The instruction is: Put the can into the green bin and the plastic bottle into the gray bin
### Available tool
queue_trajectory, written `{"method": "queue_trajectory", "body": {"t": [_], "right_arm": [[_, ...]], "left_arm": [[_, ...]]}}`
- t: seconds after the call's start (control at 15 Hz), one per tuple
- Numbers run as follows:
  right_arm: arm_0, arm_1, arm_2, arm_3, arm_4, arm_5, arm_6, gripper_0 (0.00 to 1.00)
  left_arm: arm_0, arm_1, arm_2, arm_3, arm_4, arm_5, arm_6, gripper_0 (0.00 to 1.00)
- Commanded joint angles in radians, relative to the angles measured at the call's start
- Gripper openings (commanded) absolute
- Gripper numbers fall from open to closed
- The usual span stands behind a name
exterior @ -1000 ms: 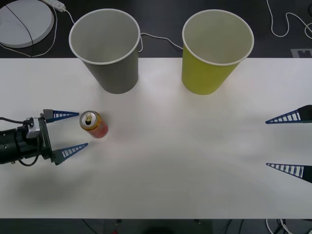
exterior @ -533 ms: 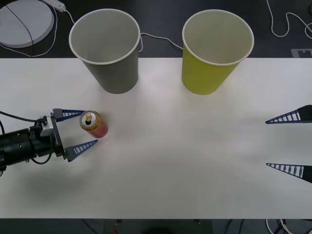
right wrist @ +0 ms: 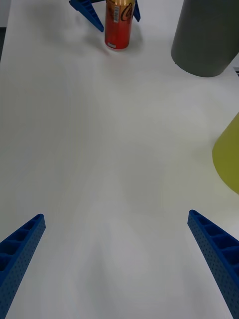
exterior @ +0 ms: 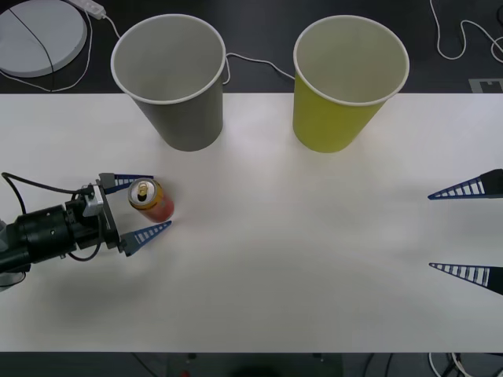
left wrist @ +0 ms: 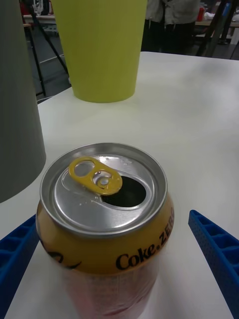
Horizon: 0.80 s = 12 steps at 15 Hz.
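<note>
Bright, even overhead light; soft shadows on white table point(exterior: 314, 236); bg in left wrist view blurry.

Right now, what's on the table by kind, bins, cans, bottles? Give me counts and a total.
Bins: 2, the gray bin and the green bin
Cans: 1, the can, standing upright between the open fingers of the left gripper
Plastic bottles: 0 in these views
Total: 3 things
</note>
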State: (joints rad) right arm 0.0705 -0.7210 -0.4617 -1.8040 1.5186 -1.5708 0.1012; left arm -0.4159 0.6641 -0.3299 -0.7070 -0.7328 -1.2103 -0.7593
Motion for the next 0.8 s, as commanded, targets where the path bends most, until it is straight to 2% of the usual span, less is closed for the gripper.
{"method": "queue_trajectory", "body": {"t": [0.07,0.33,0.4,0.47,0.53,0.6,0.8], "right_arm": [[0.000,0.000,0.000,0.000,0.000,0.000,0.000,1.00],[0.000,0.000,0.000,0.000,0.000,0.000,0.000,1.00],[0.000,0.000,0.000,0.000,0.000,0.000,0.000,1.00],[0.000,0.000,0.000,0.000,0.000,0.000,0.000,1.00],[0.000,0.000,0.000,0.000,0.000,0.000,0.000,1.00],[0.000,0.000,0.000,0.000,0.000,0.000,0.000,1.00],[0.000,0.000,0.000,0.000,0.000,0.000,0.000,1.00]], "left_arm": [[-0.007,-0.017,0.000,0.000,-0.011,0.018,0.001,1.00],[-0.017,-0.024,0.000,0.000,-0.019,0.026,0.003,0.98],[-0.015,-0.024,0.000,0.000,-0.020,0.026,0.001,0.44],[-0.015,-0.024,0.000,0.000,-0.019,0.026,0.003,0.15],[-0.018,-0.024,0.000,0.000,-0.020,0.026,0.003,0.04],[-0.018,-0.024,0.000,0.000,-0.020,0.026,0.005,0.01],[-0.021,-0.024,0.000,0.000,-0.022,0.026,0.009,0.00]]}}
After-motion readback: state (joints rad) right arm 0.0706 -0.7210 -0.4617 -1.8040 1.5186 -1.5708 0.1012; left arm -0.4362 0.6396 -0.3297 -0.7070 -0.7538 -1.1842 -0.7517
